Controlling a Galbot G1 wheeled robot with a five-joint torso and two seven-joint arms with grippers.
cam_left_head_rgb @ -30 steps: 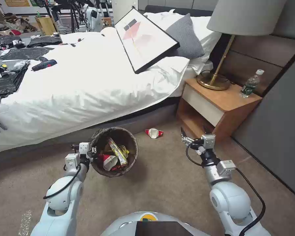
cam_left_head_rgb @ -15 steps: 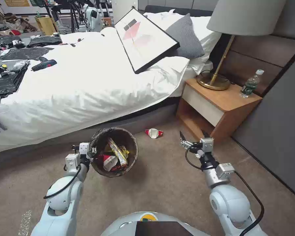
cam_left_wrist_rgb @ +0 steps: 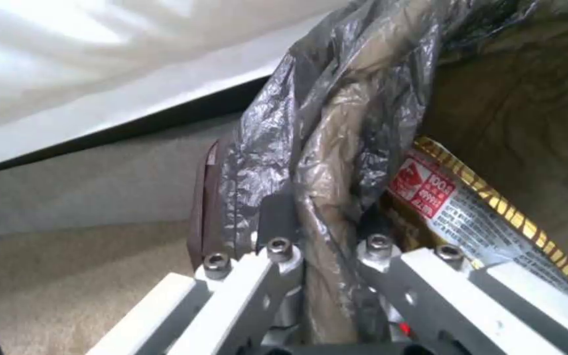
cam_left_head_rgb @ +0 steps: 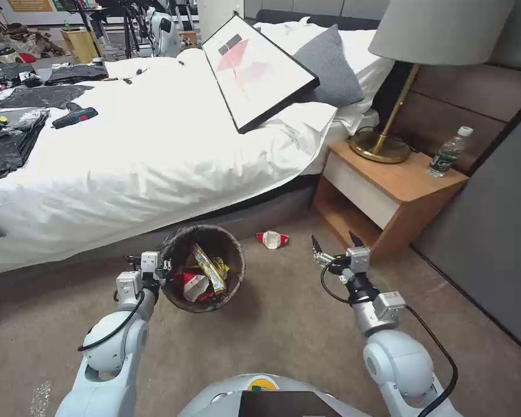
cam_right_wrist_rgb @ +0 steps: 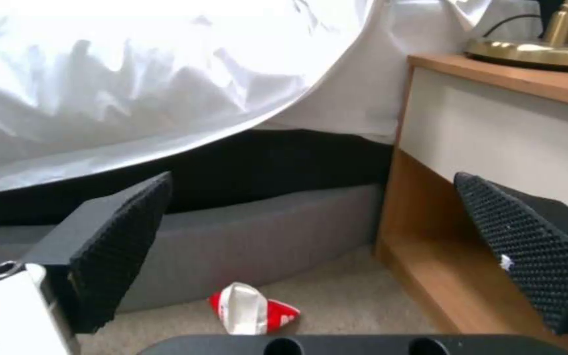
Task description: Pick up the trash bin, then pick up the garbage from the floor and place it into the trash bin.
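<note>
The trash bin (cam_left_head_rgb: 171, 246) hangs tilted just above the carpet, lined with a crinkly dark bag (cam_left_wrist_rgb: 337, 123). My left gripper (cam_left_head_rgb: 161, 271) is shut on its left rim (cam_left_wrist_rgb: 317, 236). Inside lie yellow wrappers (cam_left_head_rgb: 209, 267) (cam_left_wrist_rgb: 494, 217) and a red-and-white cup (cam_left_head_rgb: 192, 284). One piece of garbage, a crushed red-and-white paper cup (cam_left_head_rgb: 272, 238) (cam_right_wrist_rgb: 251, 311), rests on the floor (cam_left_head_rgb: 283, 324) by the bed base. My right gripper (cam_left_head_rgb: 334, 246) (cam_right_wrist_rgb: 323, 256) hovers open to the right of that cup and nearer to me, its black pads (cam_right_wrist_rgb: 123, 246) spread wide.
A bed with a white sheet (cam_left_head_rgb: 156, 150) runs across the back, a framed picture (cam_left_head_rgb: 260, 69) leaning on it. A wooden nightstand (cam_left_head_rgb: 388, 191) with a brass lamp (cam_left_head_rgb: 382, 145) and a bottle (cam_left_head_rgb: 448, 153) stands at right, beside a grey wall panel (cam_left_head_rgb: 492, 243).
My right gripper has moved down and to the left, toward the crushed cup on the floor. The left gripper still holds the bin in place. The camera shifted slightly.
</note>
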